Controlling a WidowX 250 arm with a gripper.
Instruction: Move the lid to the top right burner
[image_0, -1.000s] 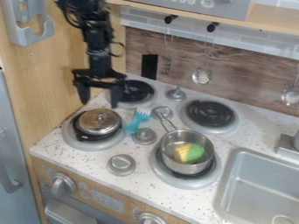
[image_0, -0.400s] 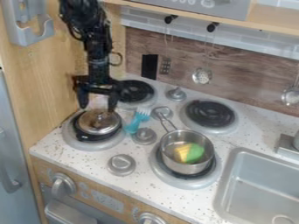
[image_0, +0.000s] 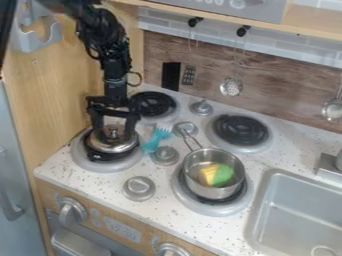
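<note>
Shiny silver metal lid (image_0: 115, 143) lies on the black coil (image_0: 101, 156), front-left burner (image_0: 128, 163). Black two-finger gripper (image_0: 113, 135) hangs over it, fingers wide apart astride the lid's small knob (image_0: 113, 130), not closed on it; whether they touch the lid, cannot tell. Black-coiled top right burner (image_0: 238, 130) sits well apart, behind a silver saucepan (image_0: 196, 172).

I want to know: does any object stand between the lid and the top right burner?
Yes. Between the lid and the burner are a blue fork, a grey knob and the handle of the steel pot. They look low, so a raised lid should probably pass over.
</note>
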